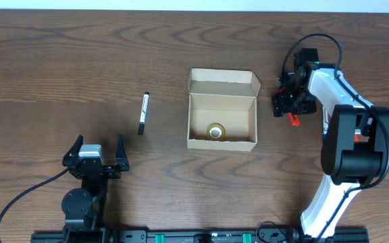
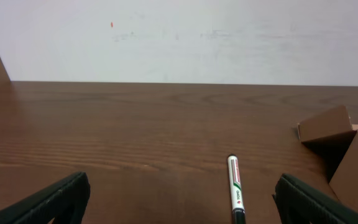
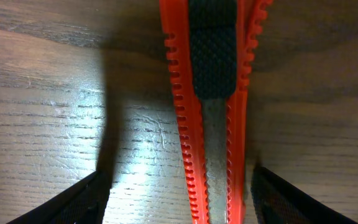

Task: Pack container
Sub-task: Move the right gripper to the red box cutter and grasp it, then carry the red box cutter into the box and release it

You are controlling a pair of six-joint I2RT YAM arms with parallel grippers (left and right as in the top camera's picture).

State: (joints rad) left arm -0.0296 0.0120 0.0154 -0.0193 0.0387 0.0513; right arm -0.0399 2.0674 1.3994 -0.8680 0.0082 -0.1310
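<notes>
Wooden table: we are straddling the stiff cutter mid-handle, right claw spread; beside the claw, the container is looking light, crushable.

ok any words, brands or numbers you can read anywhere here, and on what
No text here can be read.
white marker pen with black cap: red and green print on the barrel, too small and blurred to read.
orange plastic utility cutter: no text shows.
tan cardboard box: plain, no markings.
</notes>
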